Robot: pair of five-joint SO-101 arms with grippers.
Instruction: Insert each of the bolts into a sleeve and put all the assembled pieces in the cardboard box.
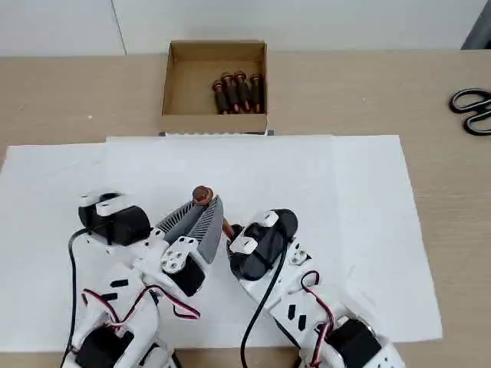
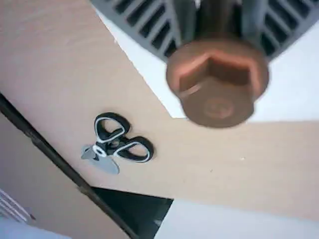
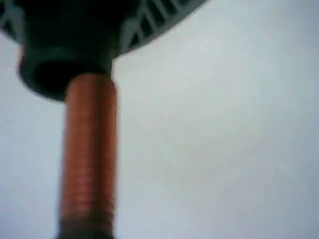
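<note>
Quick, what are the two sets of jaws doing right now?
Left gripper: shut on the copper-coloured hex-head metal bolt.
Right gripper: shut on the black cylindrical sleeve.

Wooden table, paper sheet and scissors

A light wooden table (image 1: pixel 61 100) is seen from above, and a large white paper sheet (image 1: pixel 360 199) is spread flat over its middle and down toward 6 o'clock. Bare wood is left uncovered along the 12 and 3 o'clock sides. A pair of black-handled scissors (image 1: pixel 472 111) is laid on the bare wood at about 2 o'clock, well apart from the sheet, with the handle loops partly cut off by the frame's edge. A white wall (image 1: pixel 307 23) is seen behind the table at 12 o'clock.
</note>
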